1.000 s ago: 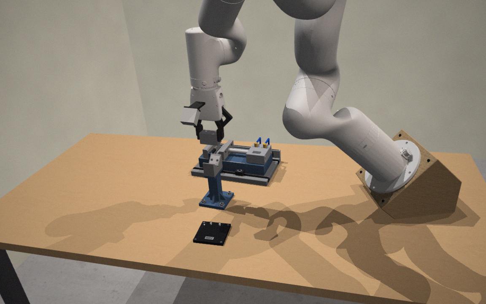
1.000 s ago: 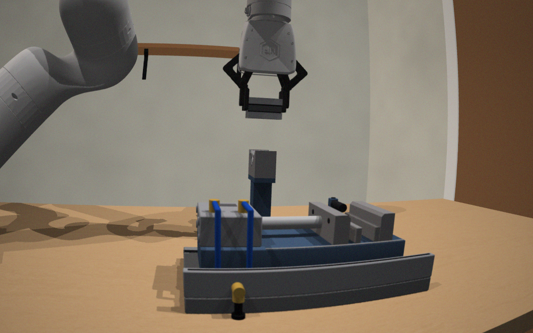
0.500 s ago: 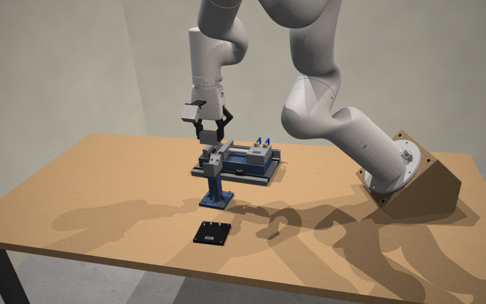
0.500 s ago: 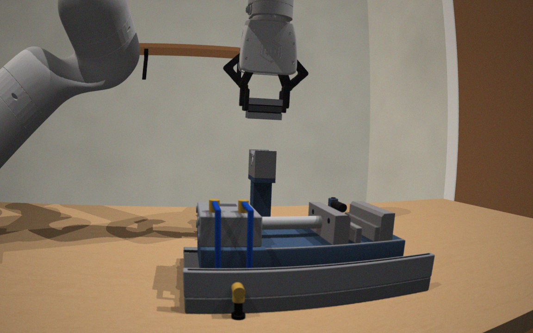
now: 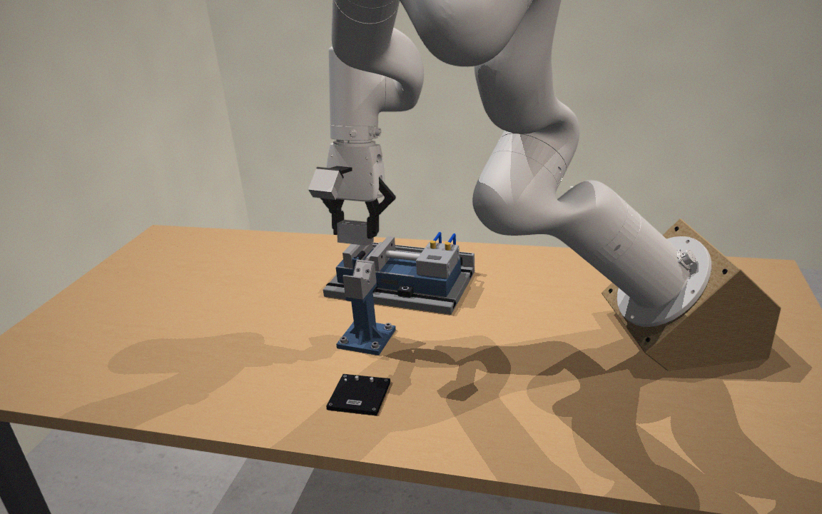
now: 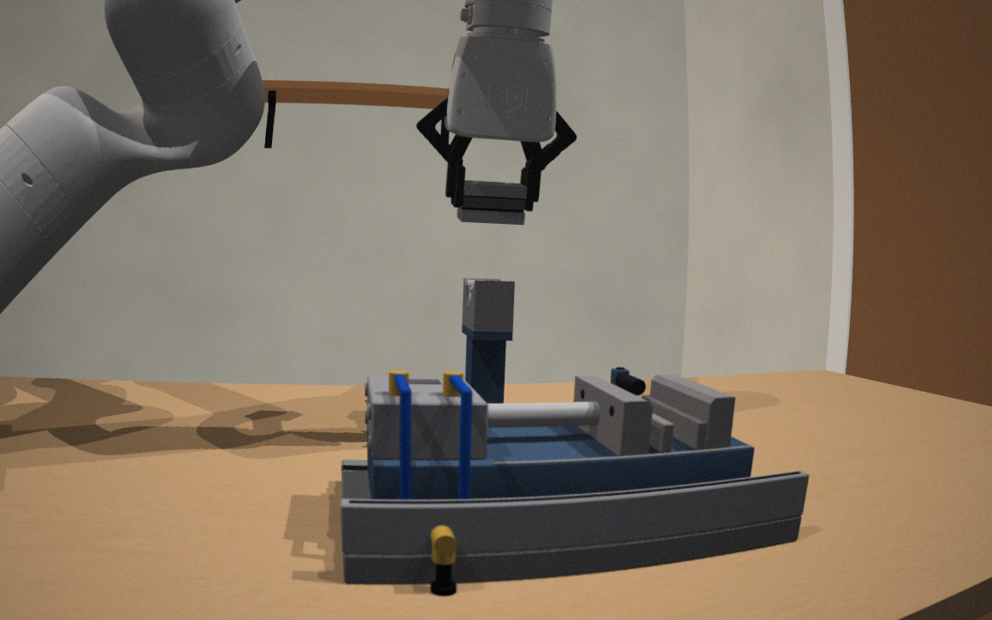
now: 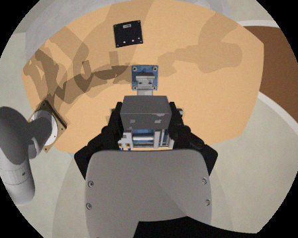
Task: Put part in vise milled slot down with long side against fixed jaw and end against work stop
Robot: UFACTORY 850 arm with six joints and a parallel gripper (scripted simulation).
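Top view: gripper points straight down, clamped on the part, a grey block held in the air above the far-left end of the vise. V-block on its blue post stands nearer the camera; the black infeed plate lies nearer still on the table.

Exterior view: gripper holds the part level, high above the V-block and well clear of the vise.

Wrist view: part fills the space between the black fingers, with the V-block and infeed plate farther off.
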